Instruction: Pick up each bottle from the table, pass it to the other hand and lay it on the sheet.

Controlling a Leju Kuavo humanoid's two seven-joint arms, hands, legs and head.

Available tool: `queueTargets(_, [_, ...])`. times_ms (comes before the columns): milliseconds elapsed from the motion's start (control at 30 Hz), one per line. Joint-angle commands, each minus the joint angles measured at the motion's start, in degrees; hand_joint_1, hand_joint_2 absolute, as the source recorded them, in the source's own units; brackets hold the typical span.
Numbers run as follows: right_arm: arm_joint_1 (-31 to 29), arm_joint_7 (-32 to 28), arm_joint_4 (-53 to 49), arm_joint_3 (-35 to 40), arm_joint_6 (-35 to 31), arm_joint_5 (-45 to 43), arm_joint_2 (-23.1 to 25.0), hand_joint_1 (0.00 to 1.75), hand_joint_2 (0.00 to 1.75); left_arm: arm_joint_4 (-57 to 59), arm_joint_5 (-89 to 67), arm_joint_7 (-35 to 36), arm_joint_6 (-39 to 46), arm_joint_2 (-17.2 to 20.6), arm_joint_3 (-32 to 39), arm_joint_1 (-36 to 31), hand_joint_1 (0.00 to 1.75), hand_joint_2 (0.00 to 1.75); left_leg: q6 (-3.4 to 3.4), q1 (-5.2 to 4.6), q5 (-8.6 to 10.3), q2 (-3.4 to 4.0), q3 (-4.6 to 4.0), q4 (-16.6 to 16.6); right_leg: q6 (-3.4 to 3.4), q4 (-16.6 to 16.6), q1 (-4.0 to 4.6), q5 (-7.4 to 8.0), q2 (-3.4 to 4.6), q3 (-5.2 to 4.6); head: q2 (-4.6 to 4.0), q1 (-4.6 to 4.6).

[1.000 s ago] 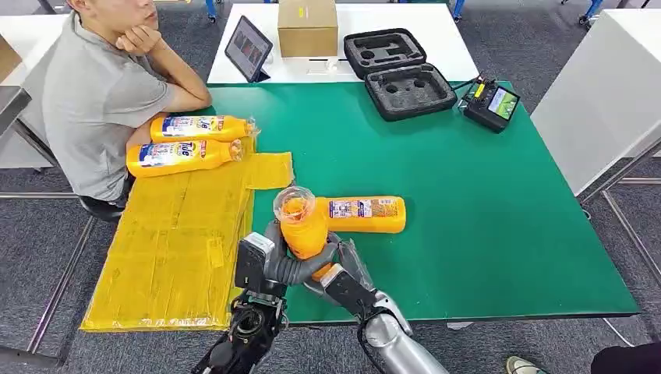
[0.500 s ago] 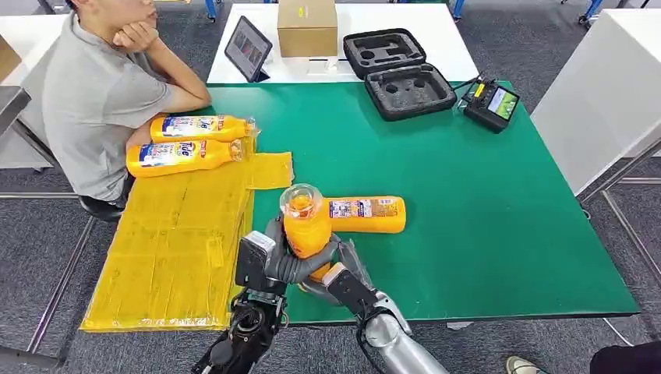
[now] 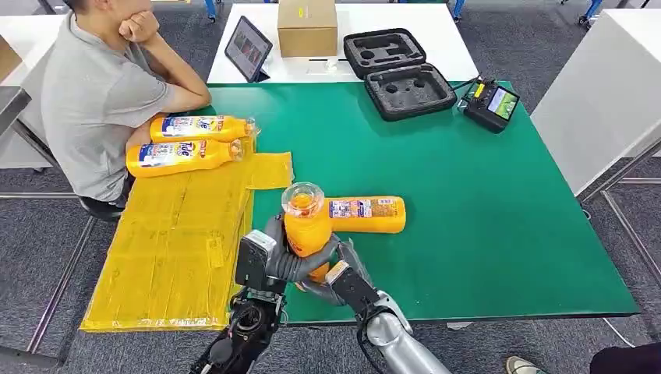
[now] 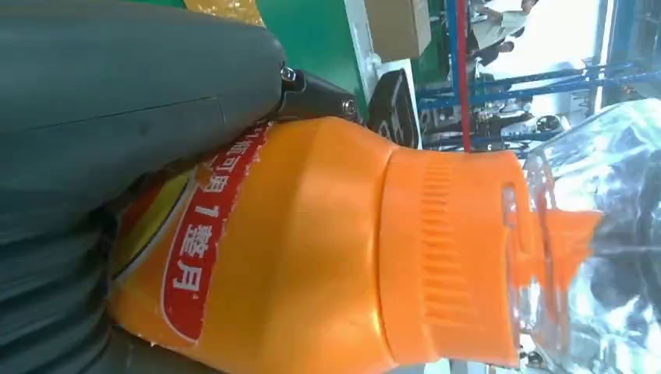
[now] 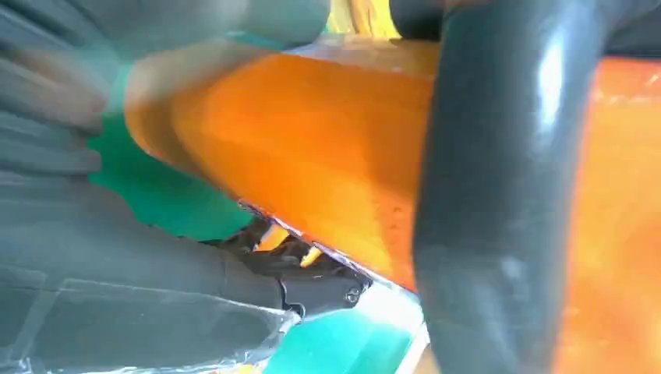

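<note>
Orange bottle upright near table's front edge, clamped by left hand and right hand: handover step. Next, right releases.

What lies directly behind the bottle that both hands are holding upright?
Behind the held bottle, another orange bottle lies flat on the green table. Its cap end is covered.

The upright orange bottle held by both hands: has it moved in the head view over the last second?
Yes. The upright orange bottle has shifted slightly right, its clear cap closer to the lying bottle on the green table.
</note>
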Motion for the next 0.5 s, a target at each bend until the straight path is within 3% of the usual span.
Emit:
queueTargets(33, [-2.5, 0.2, 2.7, 0.6, -0.4, -2.9, -0.1, 0.0, 1.75, -1.8, -4.8, 0.3, 2.8, 5.5, -0.5, -1.7, 1.75, 1.75, -0.11, 0.05, -0.02, 0.06, 0.08, 0.0, -0.09, 0.0, 0.04, 0.01, 0.13, 0.05, 0.0, 0.02])
queueTargets(267, [-2.5, 0.2, 2.7, 0.6, -0.4, -2.9, -0.1, 0.0, 1.75, -1.8, -4.8, 0.3, 2.8, 5.5, -0.5, -1.7, 1.75, 1.75, -0.09, 0.03, -0.01, 0.02, 0.08, 0.0, -0.07, 0.0, 0.02, 0.0, 0.08, 0.06, 0.0, 0.0])
queueTargets(500, [-1.8, -0.3, 2.6, 0.2, -0.3, -4.3, 0.0, 0.0, 1.75, -2.2, -6.0, 0.3, 2.8, 8.6, -0.4, -1.9, 1.75, 1.75, -0.11, 0.05, -0.01, 0.03, 0.11, 0.0, -0.1, 0.0, 0.04, 0.0, 0.1, 0.09, 0.0, 0.0])
